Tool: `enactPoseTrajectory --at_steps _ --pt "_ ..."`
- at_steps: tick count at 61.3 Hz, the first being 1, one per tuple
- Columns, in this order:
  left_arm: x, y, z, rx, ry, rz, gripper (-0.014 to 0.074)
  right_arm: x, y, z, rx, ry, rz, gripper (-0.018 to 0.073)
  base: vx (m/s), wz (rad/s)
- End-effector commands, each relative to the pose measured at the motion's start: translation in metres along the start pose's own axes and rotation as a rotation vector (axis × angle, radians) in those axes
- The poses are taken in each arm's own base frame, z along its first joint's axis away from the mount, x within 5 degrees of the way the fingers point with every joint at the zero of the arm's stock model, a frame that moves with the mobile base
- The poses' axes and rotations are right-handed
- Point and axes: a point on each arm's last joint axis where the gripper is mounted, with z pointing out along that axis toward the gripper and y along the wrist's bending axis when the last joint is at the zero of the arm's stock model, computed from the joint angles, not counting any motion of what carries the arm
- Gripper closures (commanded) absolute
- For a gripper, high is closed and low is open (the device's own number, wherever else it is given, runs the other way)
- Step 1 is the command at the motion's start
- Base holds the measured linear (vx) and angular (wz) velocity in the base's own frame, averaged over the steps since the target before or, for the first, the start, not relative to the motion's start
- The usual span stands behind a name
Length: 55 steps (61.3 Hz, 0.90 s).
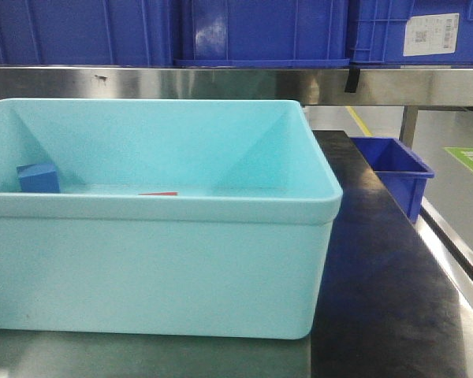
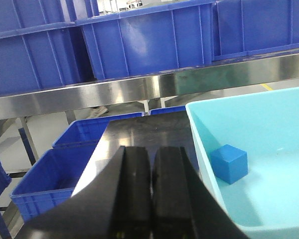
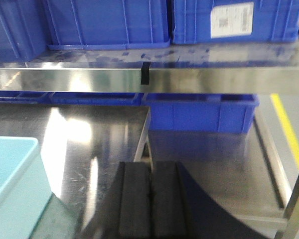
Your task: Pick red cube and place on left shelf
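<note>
Turquoise plastic fills most of the front view: a pale tub stands on the dark worktop. The red cube lies on the tub's floor near the middle. Only a thin red sliver of it shows above the near rim. The blue cube sits in the same tub by the left wall, well apart from the red one.

Behind the tub a steel shelf runs across, with large blue crates on it. One crate carries a white label. A small blue bin stands lower down, beyond the worktop's right edge.

In the left wrist view the left claw hangs over the worktop just outside the tub's left wall. Its 2 black fingers are pressed together with nothing between them. The blue cube appears inside the wall to its right.

The right claw is likewise closed and empty, its 2 fingers meeting at a thin seam. It sits above the worktop to the right of the tub's corner, facing the shelf.
</note>
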Motion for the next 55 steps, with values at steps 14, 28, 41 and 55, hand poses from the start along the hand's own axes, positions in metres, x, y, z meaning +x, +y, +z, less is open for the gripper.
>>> enactPoseTrajectory --at_steps 14,28,41,55 --pt "0.000 0.000 0.001 -0.010 -0.060 -0.004 0.0491 -0.047 0.033 0.053 -0.118 0.187 0.039 0.0501 0.02 -0.10" --pt "0.000 0.000 0.001 -0.010 -0.060 -0.004 0.0491 -0.047 0.090 0.087 -0.313 0.297 -0.050 0.0501 0.01 0.08" --pt "0.000 0.000 0.001 -0.010 -0.060 -0.004 0.0491 -0.034 0.141 0.113 -0.432 0.396 -0.117 0.0501 0.00 0.00" --pt "0.000 0.000 0.001 -0.010 -0.060 -0.004 0.0491 -0.019 0.191 0.131 -0.533 0.447 -0.173 0.0501 0.00 0.00"
